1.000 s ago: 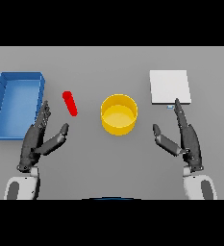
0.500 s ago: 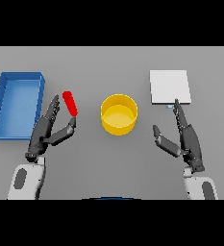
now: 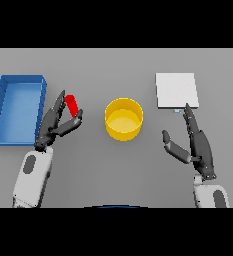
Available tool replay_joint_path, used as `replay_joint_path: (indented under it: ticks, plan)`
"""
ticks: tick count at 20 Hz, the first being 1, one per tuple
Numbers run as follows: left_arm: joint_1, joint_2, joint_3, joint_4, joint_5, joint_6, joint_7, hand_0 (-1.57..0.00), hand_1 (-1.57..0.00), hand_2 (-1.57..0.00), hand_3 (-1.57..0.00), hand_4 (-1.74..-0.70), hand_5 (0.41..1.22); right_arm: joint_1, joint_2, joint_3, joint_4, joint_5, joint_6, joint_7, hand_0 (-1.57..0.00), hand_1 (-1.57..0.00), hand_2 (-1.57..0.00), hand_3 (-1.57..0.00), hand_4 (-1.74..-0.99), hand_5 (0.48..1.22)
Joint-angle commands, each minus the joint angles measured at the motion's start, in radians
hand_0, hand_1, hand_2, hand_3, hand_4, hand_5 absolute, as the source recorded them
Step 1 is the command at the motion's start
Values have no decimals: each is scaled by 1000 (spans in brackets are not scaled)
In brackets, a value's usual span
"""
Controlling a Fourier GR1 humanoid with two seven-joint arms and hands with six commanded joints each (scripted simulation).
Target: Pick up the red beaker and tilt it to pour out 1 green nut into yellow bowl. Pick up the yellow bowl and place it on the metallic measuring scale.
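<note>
The task was barely begun. The left hand [image 3: 55,122] had its fingers and thumb bracketing the red beaker [image 3: 73,105], apparently not yet closed on it, though the contact was hard to make out. The beaker lay on the worktop [image 3: 118,170] between the blue bin [image 3: 15,82] and the yellow bowl [image 3: 123,118]. Pouring and moving the bowl to the metallic measuring scale [image 3: 176,90] remained. The right hand [image 3: 198,145] rested open near the scale. One beaker, one bowl, one scale, one bin showed; no nut was visible.

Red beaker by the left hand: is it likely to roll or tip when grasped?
Probably. The red beaker looks slim and rounded, so a nudge from the left robot hand could tip or roll it. It appears rigid and probably light.
</note>
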Motion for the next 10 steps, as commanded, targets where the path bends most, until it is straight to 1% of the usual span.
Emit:
replay_joint_path:
  ticks: [1, 3, 4, 5, 6, 8, 9, 10]
  plan:
    - [-25, -5, 6, 30, 3, 1, -13, 1, 1, 1, 1, -1333, 714, 0, 6, 8, 0, 12, -7, 7, 1, 1, 1, 1, -1338, 688]
    - [-72, -5, 16, 73, -2, 8, -14, 1, 1, 1, 1, -1323, 712, -18, 10, 2, 8, 2, -5, 18, 1, 1, 1, 1, -1338, 688]
    - [-78, 0, 19, 81, 3, -3, -24, 1, 1, 1, 1, -1321, 713, -8, 11, 4, 10, -2, 0, -7, 1, 1, 1, 1, -1336, 688]
    - [-84, 4, 23, 87, 6, -6, -35, 1, 1, 1, 1, -1319, 711, 1, 10, 11, 2, 7, -1, -19, 1, 1, 1, 1, -1333, 687]
    - [-101, 1, 21, 101, 0, 0, -23, 1, 1, 1, 1, -1315, 706, -7, 8, 8, 3, 7, -1, -8, 1, 1, 1, 1, -1331, 687]
    - [-137, 5, 29, 138, -3, 0, -21, 1, 1, 1, 1, -1311, 703, -10, 7, -2, 8, -6, 1, 8, 1, 1, 1, 1, -1329, 684]
    - [-147, -1, 28, 151, -4, 0, -26, 1, 1, 1, 1, -1313, 706, -4, 9, 4, 6, -1, 0, -4, 1, 1, 1, 1, -1324, 683]
    - [-162, -2, 30, 166, -2, -3, -26, 1, 1, 1, 1, -1318, 708, -11, 9, 2, 4, 2, -4, 7, 1, 1, 1, 1, -1320, 683]
